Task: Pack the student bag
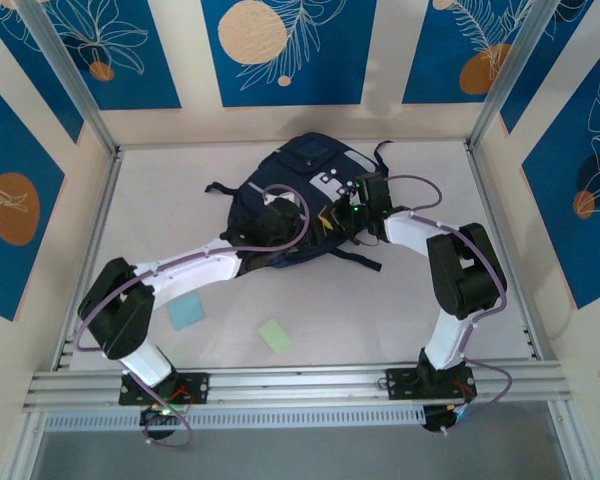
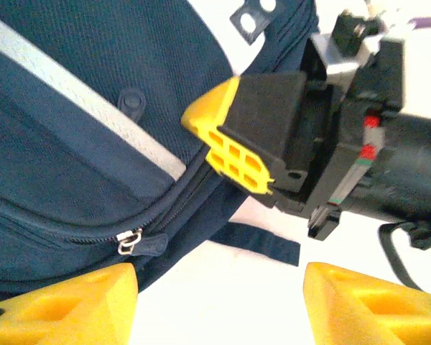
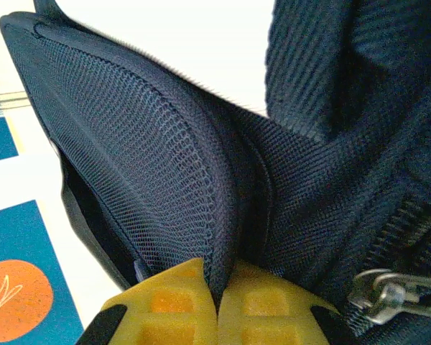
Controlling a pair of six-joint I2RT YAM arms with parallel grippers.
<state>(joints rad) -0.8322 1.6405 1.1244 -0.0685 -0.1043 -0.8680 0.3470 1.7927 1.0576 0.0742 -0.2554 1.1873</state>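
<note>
The student bag [image 1: 310, 175], navy with light grey patches, lies at the back middle of the table. My right gripper [image 1: 332, 218] is at its near right edge, shut on a fold of the bag's dark mesh fabric [image 3: 165, 165]; the yellow pads [image 3: 179, 302] pinch it tight. My left gripper [image 2: 219, 309] hovers open above the bag, its yellow fingers [image 2: 65, 305] wide apart. A silver zipper pull [image 2: 129, 241] lies near its left finger. The right gripper [image 2: 223, 140] appears across from it, clamped on the bag's rim.
A light blue sticky note [image 1: 187, 311] and a green one [image 1: 275, 335] lie on the white table in front of the bag. A loose dark strap [image 2: 255, 242] trails from the bag. Frame rails run along the table's sides and near edge.
</note>
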